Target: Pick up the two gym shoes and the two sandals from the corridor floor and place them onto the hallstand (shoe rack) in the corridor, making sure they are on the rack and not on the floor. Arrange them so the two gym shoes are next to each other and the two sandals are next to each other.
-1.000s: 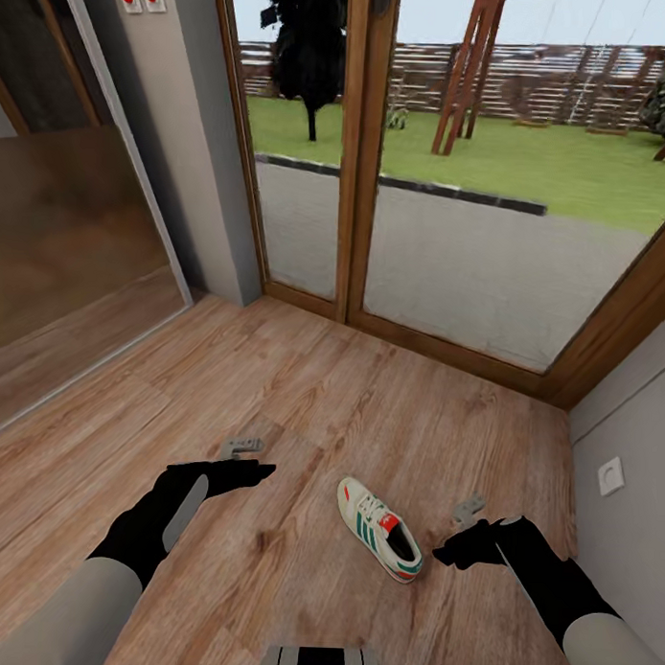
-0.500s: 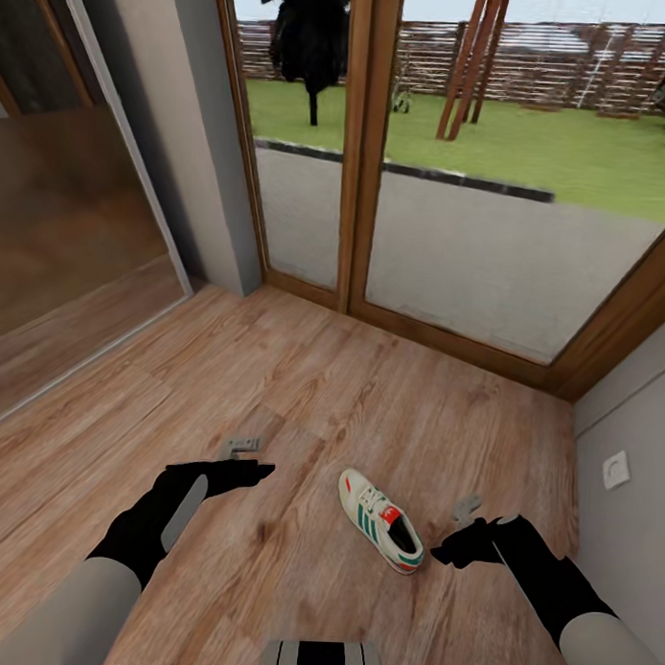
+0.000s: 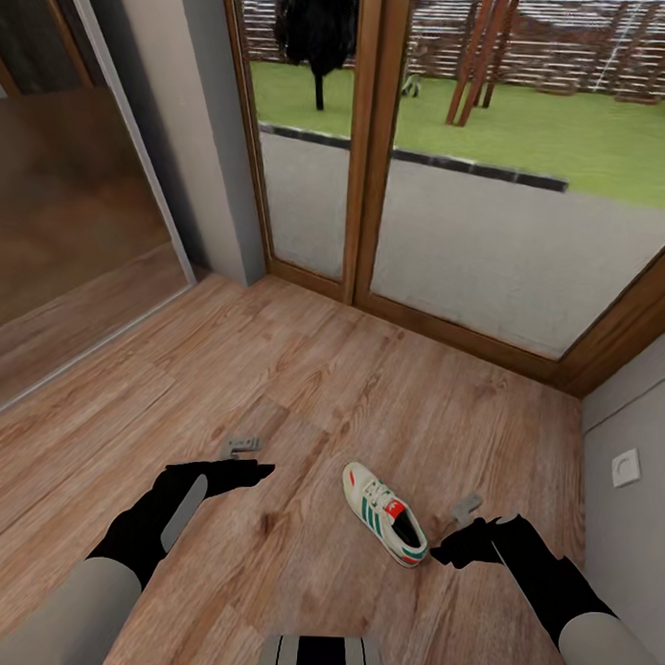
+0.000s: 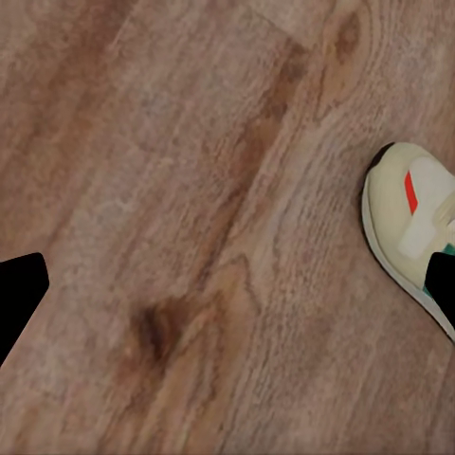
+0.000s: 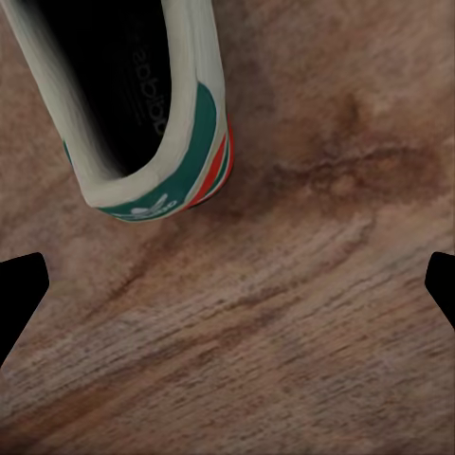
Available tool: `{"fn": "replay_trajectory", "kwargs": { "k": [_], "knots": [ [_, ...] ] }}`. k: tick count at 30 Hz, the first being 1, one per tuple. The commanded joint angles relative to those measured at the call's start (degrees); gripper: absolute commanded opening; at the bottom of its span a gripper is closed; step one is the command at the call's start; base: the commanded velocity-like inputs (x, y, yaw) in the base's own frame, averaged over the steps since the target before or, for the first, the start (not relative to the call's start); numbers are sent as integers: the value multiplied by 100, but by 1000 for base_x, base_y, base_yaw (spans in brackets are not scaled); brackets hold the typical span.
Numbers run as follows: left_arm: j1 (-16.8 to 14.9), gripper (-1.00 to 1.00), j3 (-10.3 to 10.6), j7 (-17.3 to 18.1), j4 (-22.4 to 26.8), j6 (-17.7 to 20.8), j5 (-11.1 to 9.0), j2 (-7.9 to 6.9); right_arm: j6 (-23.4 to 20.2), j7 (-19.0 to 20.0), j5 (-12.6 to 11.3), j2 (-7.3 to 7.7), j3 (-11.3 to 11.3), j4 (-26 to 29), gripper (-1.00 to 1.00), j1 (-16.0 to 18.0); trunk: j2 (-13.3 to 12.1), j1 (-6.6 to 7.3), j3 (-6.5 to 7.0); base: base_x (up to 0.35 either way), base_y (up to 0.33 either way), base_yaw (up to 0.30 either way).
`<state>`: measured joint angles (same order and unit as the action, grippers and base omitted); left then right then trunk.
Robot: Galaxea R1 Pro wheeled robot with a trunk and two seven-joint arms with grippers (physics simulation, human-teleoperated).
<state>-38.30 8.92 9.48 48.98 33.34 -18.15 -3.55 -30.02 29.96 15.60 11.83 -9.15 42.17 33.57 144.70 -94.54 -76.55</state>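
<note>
Gym shoe (image 3: 384, 514) lies flat on the wood floor (image 3: 302, 389), sole down, between your two arms and clearly closer to the right one. One shoe in sight; the rest of the footwear and the hallstand aren't in front of you here.

Key relation: its long axis runs diagonally, toe far-left, heel near-right. The heel end points at the right gripper (image 3: 459, 543), which sits just beside it on the right, low over the floor. In the right wrist view the shoe's heel (image 5: 142, 104), with its green collar and red-orange patch, is right ahead of the jaws, slightly off centre, not yet between them. Those jaws are spread wide, nothing held.

Left gripper (image 3: 241, 471) is well to the left of the toe, with bare floor between. Its wrist view catches just the shoe's toe end (image 4: 412, 223) at the frame edge. Its jaws also look wide and empty.

My read: take it with the right arm. You'd need a short reach toward far-left along the shoe's axis, then close across the narrow width near the heel collar. Risk I see: coming in heel-on may just push the shoe along the floor, so drop over it rather than sliding in.
</note>
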Motion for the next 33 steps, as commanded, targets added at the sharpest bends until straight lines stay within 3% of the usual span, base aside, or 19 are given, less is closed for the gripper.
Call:
{"fn": "replay_trajectory", "kwargs": {
  "k": [1,3,15,24,33],
  "knots": [
    [-2,100,12,2,6,24,-13,-5,-13,37,62,4,-10,11,100,1,2,1,-9,0,0,3],
    [-1,100,8,2,6,24,-13,-6,-13,37,60,4,-11,11,100,1,2,1,-22,0,0,2],
    [-2,100,12,2,6,24,-13,-6,-13,38,59,4,-8,11,100,2,18,-30,-389,0,0,35],
    [-2,100,12,6,6,30,-13,-6,-13,38,59,4,-10,11,100,4,18,-30,-415,0,0,15],
    [-2,100,13,10,6,32,-13,-3,-13,36,60,4,-9,11,100,4,21,-35,-529,0,0,119]
  ]
}}
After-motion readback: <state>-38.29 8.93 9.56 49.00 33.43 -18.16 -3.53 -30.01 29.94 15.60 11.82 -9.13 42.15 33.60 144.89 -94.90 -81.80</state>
